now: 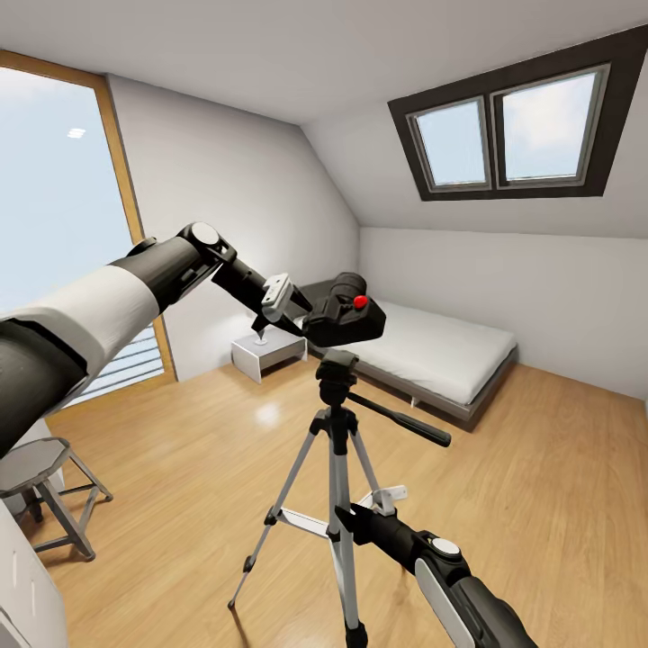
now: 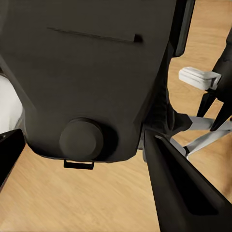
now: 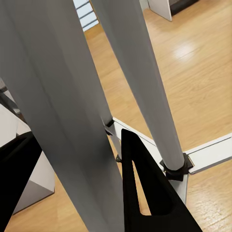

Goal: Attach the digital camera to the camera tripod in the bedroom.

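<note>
- Head view puts my left pincer (image 1: 301,317) closed on the small black boxy digital camera with the round red button on top (image 1: 346,315), carried just above the black pan head of the tall silver-legged camera tripod (image 1: 337,432); whether the camera base already touches the head I cannot tell.
- My right pincer (image 1: 346,520) sits low at the tripod's centre column, and in the right wrist view its dark fingers (image 3: 145,193) flank a grey leg tube (image 3: 72,121). I judge it closed around that tube, steadying the stand.
- Main risk, as I see it: the camera comes down off-centre or tilted. It looks slightly canted in the head view, so the base could catch the edge of the head and fail to seat.
- Pushing down crooked could also rock the tripod on the light wood floor (image 1: 540,468); if my right hold slips on the smooth tube, the stand may tip toward the low grey bed (image 1: 432,346).
- The long black pan handle (image 1: 400,418) juts out to my right, near my right arm; a careless move there would swing the head out from under the camera.
- Left wrist view shows the camera's dark flat side (image 2: 87,72) with a round boss and a thin slot, held between my fingers (image 2: 183,193). It looks rigid, matte and compact.
</note>
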Robot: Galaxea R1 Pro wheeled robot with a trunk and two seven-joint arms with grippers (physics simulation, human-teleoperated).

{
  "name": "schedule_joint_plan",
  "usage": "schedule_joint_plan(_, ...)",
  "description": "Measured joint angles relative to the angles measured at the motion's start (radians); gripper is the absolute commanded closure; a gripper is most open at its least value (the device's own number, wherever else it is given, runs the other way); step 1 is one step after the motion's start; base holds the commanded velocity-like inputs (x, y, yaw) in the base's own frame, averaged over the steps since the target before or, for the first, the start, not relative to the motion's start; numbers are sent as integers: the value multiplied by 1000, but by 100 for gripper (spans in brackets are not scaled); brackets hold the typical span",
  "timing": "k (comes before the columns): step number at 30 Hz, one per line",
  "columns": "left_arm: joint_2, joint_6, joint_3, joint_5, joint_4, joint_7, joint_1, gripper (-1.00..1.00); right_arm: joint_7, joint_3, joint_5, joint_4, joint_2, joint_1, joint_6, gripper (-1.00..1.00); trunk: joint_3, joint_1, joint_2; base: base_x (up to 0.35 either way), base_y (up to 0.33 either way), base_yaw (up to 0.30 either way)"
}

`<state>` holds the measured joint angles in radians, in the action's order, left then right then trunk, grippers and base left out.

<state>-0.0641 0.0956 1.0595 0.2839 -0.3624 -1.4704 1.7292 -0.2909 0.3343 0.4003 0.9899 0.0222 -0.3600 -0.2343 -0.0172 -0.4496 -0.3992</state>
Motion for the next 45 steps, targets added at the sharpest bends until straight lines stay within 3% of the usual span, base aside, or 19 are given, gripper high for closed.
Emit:
schedule_joint_plan(13,-5,2,1,-2,0,-1,0,100,0,-1,0,0,0,0,0,100,0,0,0,0,0,0)
schedule_joint_plan(26,-24,8,51,-2,0,1,-6,100,0,0,0,0,0,0,0,100,0,0,0,0,0,0)
schedule_joint_plan(45,-24,28,68,-10,0,21,-6,100,1,0,-1,0,-1,0,0,100,0,0,0,0,0,0)
